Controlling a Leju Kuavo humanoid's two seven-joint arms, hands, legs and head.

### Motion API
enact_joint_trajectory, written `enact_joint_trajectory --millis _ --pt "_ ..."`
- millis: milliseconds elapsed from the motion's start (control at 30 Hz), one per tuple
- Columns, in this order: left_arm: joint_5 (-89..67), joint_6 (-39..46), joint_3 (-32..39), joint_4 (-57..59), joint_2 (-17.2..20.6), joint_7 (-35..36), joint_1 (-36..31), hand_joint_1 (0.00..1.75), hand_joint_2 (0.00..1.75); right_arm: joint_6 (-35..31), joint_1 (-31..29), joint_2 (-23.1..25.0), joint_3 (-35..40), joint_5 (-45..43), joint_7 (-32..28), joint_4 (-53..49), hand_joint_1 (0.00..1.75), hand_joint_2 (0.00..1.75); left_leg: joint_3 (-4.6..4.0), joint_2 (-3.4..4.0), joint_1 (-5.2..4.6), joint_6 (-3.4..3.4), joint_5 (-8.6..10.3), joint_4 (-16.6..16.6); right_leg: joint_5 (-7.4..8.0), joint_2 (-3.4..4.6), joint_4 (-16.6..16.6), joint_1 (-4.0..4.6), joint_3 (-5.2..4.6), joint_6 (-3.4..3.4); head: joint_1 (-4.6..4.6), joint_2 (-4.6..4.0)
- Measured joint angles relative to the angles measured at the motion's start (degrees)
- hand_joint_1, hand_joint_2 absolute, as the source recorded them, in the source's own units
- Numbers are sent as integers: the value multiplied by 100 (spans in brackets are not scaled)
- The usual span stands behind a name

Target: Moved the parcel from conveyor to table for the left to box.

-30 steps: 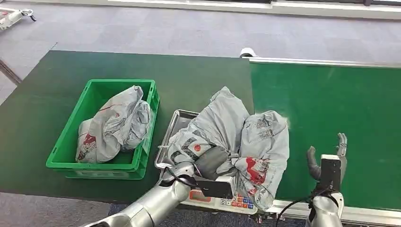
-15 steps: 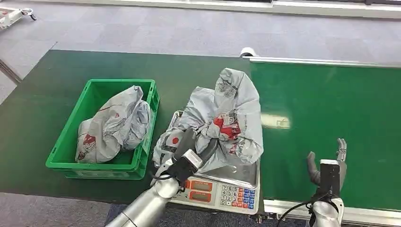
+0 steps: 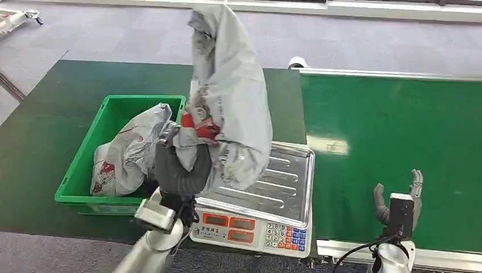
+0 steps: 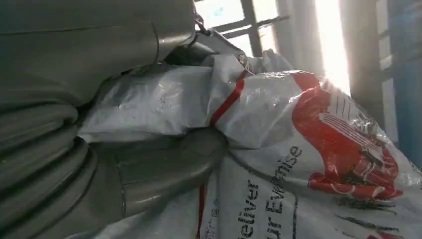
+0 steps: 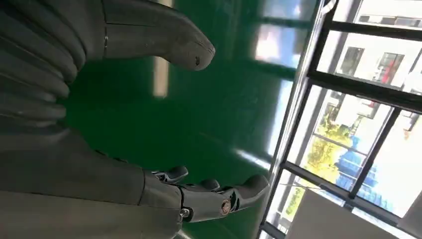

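My left hand [image 3: 181, 170] grips a grey plastic parcel [image 3: 228, 102] with red print and holds it up in the air, between the green crate [image 3: 79, 182] and the weighing scale [image 3: 267, 205]. The parcel stands tall and hangs over the scale's left side and the crate's right rim. In the left wrist view the thumb [image 4: 164, 169] presses into the parcel [image 4: 308, 164]. My right hand [image 3: 398, 206] is open above the green conveyor belt [image 3: 392, 136], near its front edge, with nothing in it; the right hand [image 5: 114, 164] in the right wrist view has spread fingers.
A second grey parcel [image 3: 128, 153] lies in the green crate on the dark green table [image 3: 40, 125]. The scale's steel pan [image 3: 284, 176] is bare, its keypad facing me. Grey floor lies beyond the table and conveyor.
My left hand lifted the parcel off the scale pan and carried it up and left toward the crate. The right hand stayed over the belt.
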Motion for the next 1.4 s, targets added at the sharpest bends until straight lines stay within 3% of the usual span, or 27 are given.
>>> enact_joint_trajectory --millis 133,267,400,500,867,1000,1233,1267,1300,1400 --pt "123 387 11 -1091 256 0 138 175 175 7 45 -9 0 -44 0 -85 0 175 0 1 0 0 0 0 0 1 0 0 0 0 0 0" --pt "503 36 379 -2240 238 0 459 175 175 39 57 -9 0 4 0 -125 0 175 -1 2 0 -1 -1 0 0 2 0 0 0 0 0 0" --pt "-12 1367 743 -2836 262 0 660 175 175 39 -7 -11 0 52 0 -125 0 175 0 -2 0 -1 -2 -1 -3 -3 0 0 3 2 0 0" --pt "-540 1613 1137 -2713 244 7 837 175 175 7 -40 -11 0 63 0 -125 0 175 3 -2 0 -1 -1 0 -4 -5 0 0 2 2 0 0" --pt "-44 715 3065 346 -127 472 366 175 175 66 109 -7 0 173 -2 -264 0 175 10 6 0 -5 6 0 6 3 0 0 3 -6 0 0" --pt "-142 638 3512 1375 -138 682 59 175 175 116 98 -7 0 219 -2 -264 0 175 6 3 2 -6 6 0 5 2 1 2 3 -6 0 0" --pt "461 201 4026 2460 -188 437 -245 175 175 125 48 -7 0 238 -2 -264 0 175 5 3 1 -5 5 0 4 2 1 1 3 -5 0 0" --pt "457 247 4067 2543 -192 417 -266 157 175 125 43 -7 0 240 -2 -264 0 175 5 3 1 -5 5 0 4 2 1 0 3 -5 0 0" --pt "454 260 4091 2606 -199 409 -288 0 175 125 43 -6 0 243 -2 -264 0 175 5 3 1 -5 5 0 4 2 0 0 4 -5 0 0" --pt "268 724 4177 2749 -208 295 -330 0 175 120 40 -7 0 247 -2 -264 0 175 6 4 1 -5 5 0 4 2 1 1 3 -6 0 0"
